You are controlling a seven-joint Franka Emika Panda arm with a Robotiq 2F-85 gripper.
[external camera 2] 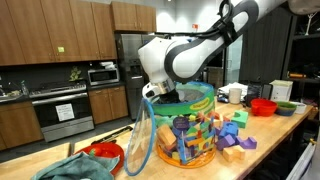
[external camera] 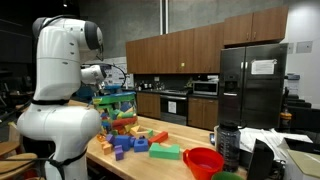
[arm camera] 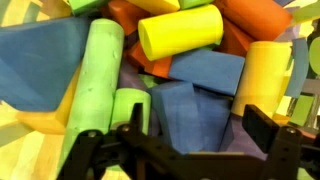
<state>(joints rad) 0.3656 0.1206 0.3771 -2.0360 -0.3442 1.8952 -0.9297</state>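
Observation:
My gripper (arm camera: 195,130) reaches down inside a clear plastic tub (external camera 2: 170,150) full of coloured foam blocks. Its jaws are open, with a blue block (arm camera: 190,115) lying between the fingertips; nothing is gripped. Around it lie a light green cylinder (arm camera: 95,80), a yellow cylinder (arm camera: 180,32), another yellow cylinder (arm camera: 262,75), a blue wedge (arm camera: 40,65) and orange pieces (arm camera: 265,22). In both exterior views the arm's wrist (external camera 2: 160,70) is bent down into the tub (external camera: 113,108), and the fingers are hidden by the tub's wall.
Loose foam blocks (external camera 2: 235,135) lie on the wooden counter (external camera 2: 270,150) beside the tub. A red bowl (external camera: 204,160) and a green block (external camera: 165,152) sit on the counter. Another red bowl (external camera 2: 263,106), a mug (external camera 2: 236,94) and kitchen cabinets stand behind.

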